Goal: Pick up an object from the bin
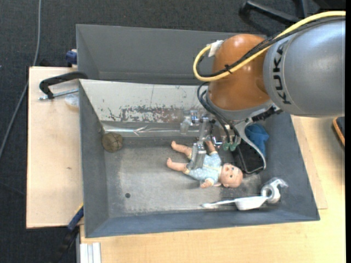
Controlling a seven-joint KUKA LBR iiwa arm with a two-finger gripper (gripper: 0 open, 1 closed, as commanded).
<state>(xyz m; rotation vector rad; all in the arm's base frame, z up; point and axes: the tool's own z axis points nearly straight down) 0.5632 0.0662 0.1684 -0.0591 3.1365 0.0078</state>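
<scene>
So, the gripper (202, 153) is parked low in the bin (137, 207), a bit right of centre, directly over a doll (211, 171). The doll is laid flat on the bin floor in a light blue outfit, with its head pointed to the right and its bare legs stretched out to the left. The gripper's tip is seen at the doll's middle. Whether it's touching or just above honestly can't be told. Whether the gripper is spread or pressed together can't be made out either, since the metal bits are bunched up under the orange cover (238, 73) and the cables (204, 56).

Other stuff in there: a white spoon (236, 204) is laid just in front of the doll, near the front wall, with a crumpled silver thing (274, 189) at its right end. A black thing (249, 159) and a blue thing (258, 137) are tucked toward the right side, just behind the doll's head and partly hidden by the arm (307, 64). A small brown disc (112, 142) is sat well apart from all that, far left, up by the back wall.
</scene>
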